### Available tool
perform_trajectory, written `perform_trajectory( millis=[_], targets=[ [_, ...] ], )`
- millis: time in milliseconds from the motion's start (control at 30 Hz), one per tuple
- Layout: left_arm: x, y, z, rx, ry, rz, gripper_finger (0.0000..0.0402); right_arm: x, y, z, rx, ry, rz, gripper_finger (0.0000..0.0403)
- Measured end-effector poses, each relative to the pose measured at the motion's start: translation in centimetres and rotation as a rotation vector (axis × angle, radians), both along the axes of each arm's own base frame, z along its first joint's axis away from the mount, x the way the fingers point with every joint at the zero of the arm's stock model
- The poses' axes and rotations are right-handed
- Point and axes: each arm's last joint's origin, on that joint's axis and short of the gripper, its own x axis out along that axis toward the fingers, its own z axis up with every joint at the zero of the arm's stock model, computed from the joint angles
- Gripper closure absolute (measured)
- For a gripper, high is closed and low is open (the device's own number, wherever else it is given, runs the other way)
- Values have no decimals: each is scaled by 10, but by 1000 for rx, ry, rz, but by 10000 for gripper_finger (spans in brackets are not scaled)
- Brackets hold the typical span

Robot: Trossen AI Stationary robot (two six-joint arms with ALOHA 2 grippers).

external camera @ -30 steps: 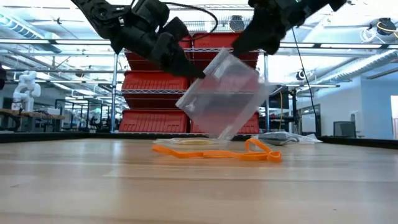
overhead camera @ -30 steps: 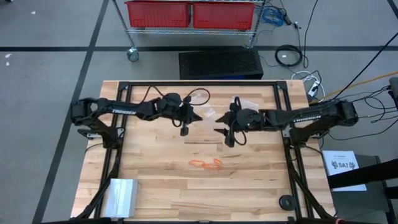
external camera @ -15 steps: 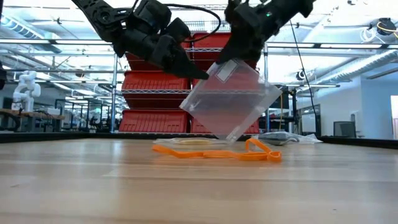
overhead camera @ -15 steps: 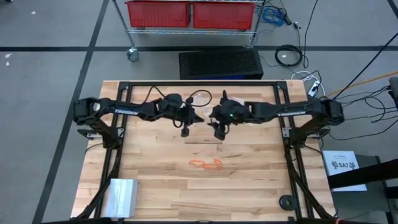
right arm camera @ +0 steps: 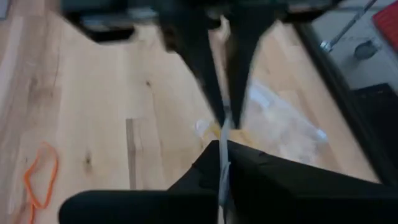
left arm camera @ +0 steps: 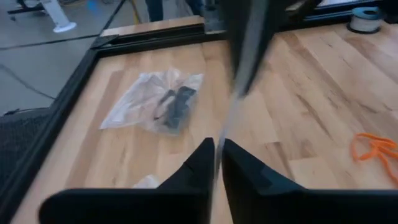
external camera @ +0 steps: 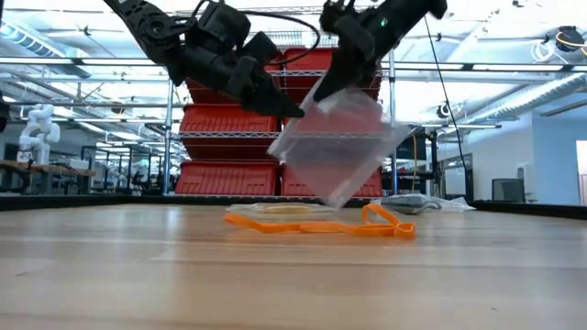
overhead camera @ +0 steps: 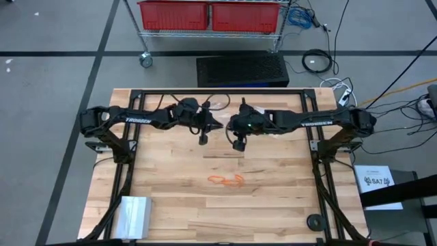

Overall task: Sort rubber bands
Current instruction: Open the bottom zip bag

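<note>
My grippers, left [external camera: 292, 112] and right [external camera: 323, 87], pinch clear bag [external camera: 335, 147]. Orange bands [overhead camera: 226, 180] run 3-to-9 o'clock. "TROSSEN" on arms.

Overhead view straight down, low view level across table [external camera: 138, 275], both sharing orange bands [overhead camera: 226, 180]

A light wooden table [overhead camera: 171, 205] made of joined planks is seen, and a black frame [overhead camera: 218, 91] is laid along its far edge and both sides. Near the middle of the top, a small group of orange rubber bands [overhead camera: 226, 180] is found lying flat, tangled together. In the near left corner, a pale box is placed. Close to the far edge, a clear plastic bag with dark contents [left arm camera: 158, 107] is laid on the wood. At the near right corner, a round black object [overhead camera: 315, 221] is seen.
</note>
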Motion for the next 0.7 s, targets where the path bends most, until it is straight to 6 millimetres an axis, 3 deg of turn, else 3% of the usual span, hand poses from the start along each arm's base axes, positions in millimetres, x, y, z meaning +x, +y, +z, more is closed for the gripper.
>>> perform_trajectory(
  millis=[267, 433, 700],
  targets=[
    [-10, 27, 5, -81, -63, -36, 320, -15, 6, 16, -82, 1, -76, 402],
    [-20, 44, 11, -167, -151, -174, 306, -24, 19, 26, -138, -8, -114, 403],
    [-54, 44, -7, -137, -425, -185, 303, -37, 45, 43, -225, -83, -188, 403]
  ],
)
